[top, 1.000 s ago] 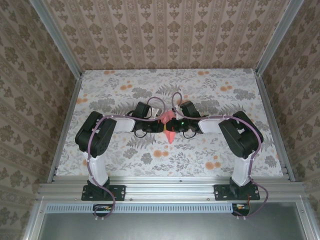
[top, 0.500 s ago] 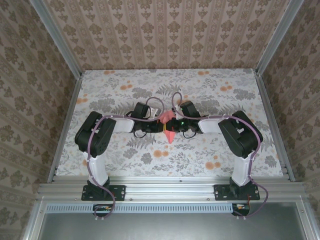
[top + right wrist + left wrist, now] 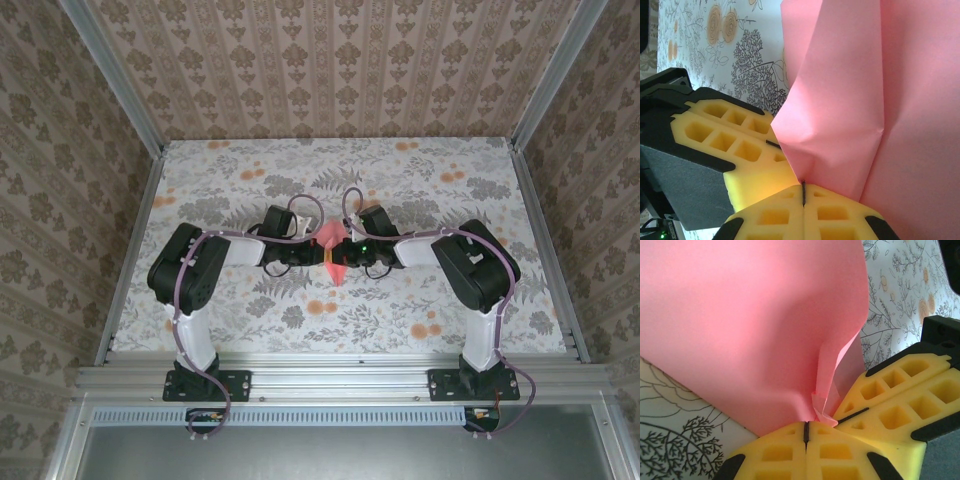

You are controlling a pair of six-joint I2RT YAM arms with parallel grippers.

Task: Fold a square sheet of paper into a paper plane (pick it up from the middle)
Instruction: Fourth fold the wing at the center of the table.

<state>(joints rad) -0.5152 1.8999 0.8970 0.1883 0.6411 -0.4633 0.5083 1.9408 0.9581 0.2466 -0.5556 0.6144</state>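
Note:
The coral-pink sheet of paper (image 3: 334, 252) is folded and creased into a narrow paper-plane shape. It hangs above the table's middle with its pointed tip toward the near edge. My left gripper (image 3: 322, 256) and right gripper (image 3: 347, 256) meet on it from either side. In the left wrist view my yellow jaws (image 3: 806, 432) are shut on a crumpled fold of the paper (image 3: 750, 330), with the right gripper's fingers (image 3: 900, 395) touching beside them. In the right wrist view my jaws (image 3: 803, 192) are shut on the paper's lower corner (image 3: 860, 100), the left fingers (image 3: 725, 135) close by.
The floral tablecloth (image 3: 450, 190) covers the table inside patterned walls with metal frame rails (image 3: 130, 250). Both arms' elbows (image 3: 185, 270) (image 3: 475, 270) stick out toward the sides, with cables looping over the wrists.
Both arms have barely moved, keeping the paper between them. Both grips stay the same.

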